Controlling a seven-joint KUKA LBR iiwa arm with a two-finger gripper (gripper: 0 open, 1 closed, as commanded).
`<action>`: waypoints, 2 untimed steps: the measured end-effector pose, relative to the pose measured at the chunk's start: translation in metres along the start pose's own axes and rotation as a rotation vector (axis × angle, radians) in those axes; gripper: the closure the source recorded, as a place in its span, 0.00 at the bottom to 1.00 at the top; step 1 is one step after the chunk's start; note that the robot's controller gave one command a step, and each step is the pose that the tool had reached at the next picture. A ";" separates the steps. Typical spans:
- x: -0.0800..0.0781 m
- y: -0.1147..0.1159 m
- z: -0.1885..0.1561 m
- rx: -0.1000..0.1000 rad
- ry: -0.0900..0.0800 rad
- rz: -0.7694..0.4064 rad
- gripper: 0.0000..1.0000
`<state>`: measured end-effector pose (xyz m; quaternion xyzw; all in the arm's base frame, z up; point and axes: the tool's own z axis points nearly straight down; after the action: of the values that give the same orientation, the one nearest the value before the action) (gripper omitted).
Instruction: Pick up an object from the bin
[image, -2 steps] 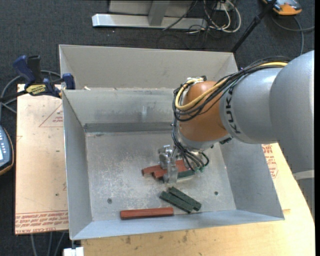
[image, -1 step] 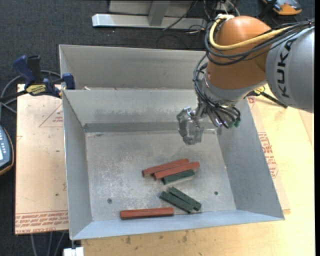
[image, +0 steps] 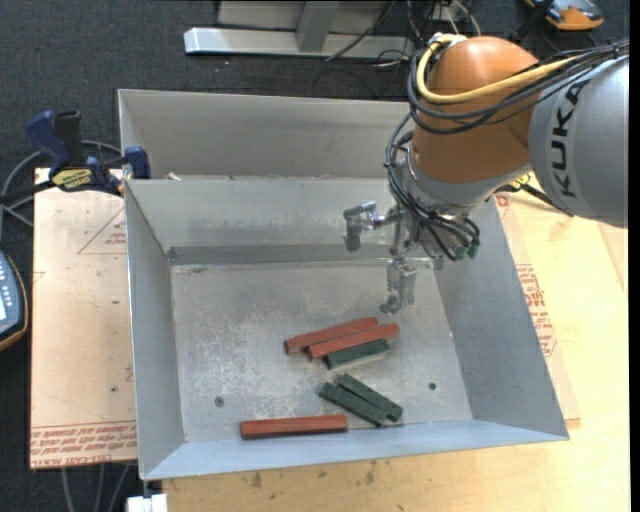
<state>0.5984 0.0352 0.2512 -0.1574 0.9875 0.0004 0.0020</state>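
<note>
My gripper (image: 377, 272) hangs above the right middle of the bin floor, open, with nothing between its fingers. One fingertip (image: 399, 298) points down just above the right end of two red-brown bars (image: 340, 337), which lie side by side at a slant. A dark green bar (image: 357, 353) rests against their lower edge. Two more dark green bars (image: 361, 400) lie side by side a little nearer the front wall.
A single red-brown bar (image: 294, 427) lies flat along the front wall, left of the green pair. The arm with its orange cover and cables comes in over the bin's back right corner.
</note>
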 end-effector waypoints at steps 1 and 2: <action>0.028 0.017 0.121 -0.003 0.011 0.098 0.00; 0.042 -0.017 0.182 -0.001 0.007 0.089 0.00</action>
<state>0.5641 0.0059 0.0692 -0.1134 0.9935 0.0005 -0.0016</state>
